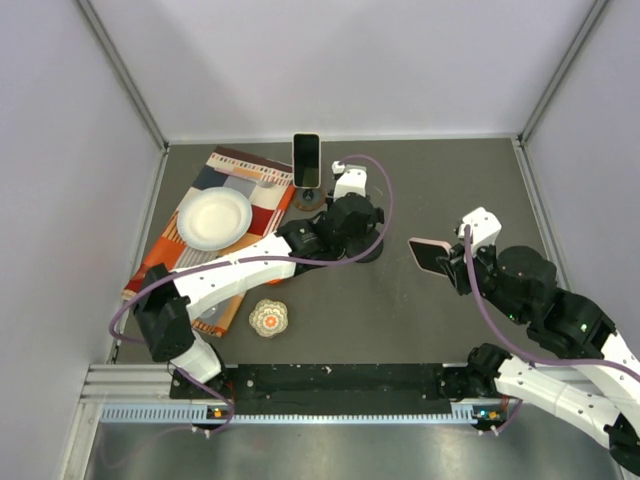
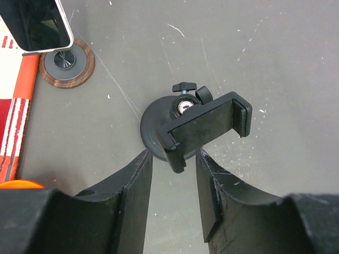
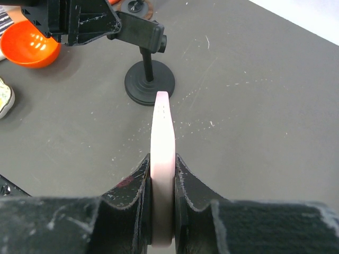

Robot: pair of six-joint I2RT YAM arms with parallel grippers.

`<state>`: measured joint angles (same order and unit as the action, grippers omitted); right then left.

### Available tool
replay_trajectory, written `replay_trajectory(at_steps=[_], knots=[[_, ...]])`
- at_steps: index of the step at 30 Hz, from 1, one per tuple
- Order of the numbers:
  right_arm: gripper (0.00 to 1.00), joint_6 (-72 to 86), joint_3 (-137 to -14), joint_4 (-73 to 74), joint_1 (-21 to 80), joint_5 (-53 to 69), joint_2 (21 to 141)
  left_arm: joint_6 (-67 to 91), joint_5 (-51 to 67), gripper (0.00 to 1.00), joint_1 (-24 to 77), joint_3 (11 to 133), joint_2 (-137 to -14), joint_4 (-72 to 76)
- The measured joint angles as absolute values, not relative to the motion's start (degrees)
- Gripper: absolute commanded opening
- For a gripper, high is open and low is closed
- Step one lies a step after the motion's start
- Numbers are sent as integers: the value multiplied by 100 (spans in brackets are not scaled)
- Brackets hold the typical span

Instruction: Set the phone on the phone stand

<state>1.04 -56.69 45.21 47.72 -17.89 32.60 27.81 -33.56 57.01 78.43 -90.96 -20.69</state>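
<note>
1. Phone (image 3: 162, 121): pink case. You have it off the table (image 1: 450, 180), right of centre, clamped in the right gripper (image 3: 162, 161). In the right wrist view it stands edge-on. Its long axis runs straight out from the fingers, and its free end points left toward the stand (image 2: 204, 124). From overhead, a dark face with a pink rim shows. It is well apart from the stand and does not touch it.
2. Right gripper: closed on the phone's near end, one finger flat against each face.
3. Stand: black, on a round base at mid-table, with an upright stem and a knob at the ball joint. The cradle sits on top, tilted, and in the left wrist view its long axis runs from lower left to upper right. The cradle is empty.
4. Left gripper (image 2: 173, 154): jaws partway apart, straddling the lower end of the cradle. You cannot tell from these views whether the pads press on it.
5. Second phone (image 1: 306, 160): upright on a round base (image 1: 309, 198), just far-left of the stand, with its long axis vertical.
6. Mat (image 1: 240, 165): striped, far left.
7. Plate (image 1: 213, 218): white, lying on the mat.
8. Orange bowl (image 3: 29, 46): left of the stand, in the wrist views.
9. Patterned dish (image 1: 269, 318): small, near left, just beside the left arm.
</note>
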Motion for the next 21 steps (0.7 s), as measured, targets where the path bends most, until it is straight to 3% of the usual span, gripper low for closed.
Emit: replay_trajectory(at_steps=[15, 17, 20, 21], knots=[[0, 104, -5590, 4499, 4772, -1702, 3190, 2644, -3395, 32, 5706, 7878, -9327, -2056], [0, 102, -5590, 4499, 4772, -1643, 3194, 2558, -3395, 15, 5706, 7878, -9327, -2053], [0, 99, -5590, 4499, 4772, -1535, 3199, 2423, -3476, 0, 5701, 7878, -9327, -2014], [0, 97, -5590, 4499, 4772, -1483, 3201, 2338, -3481, 0, 5699, 7874, -9327, -1984]])
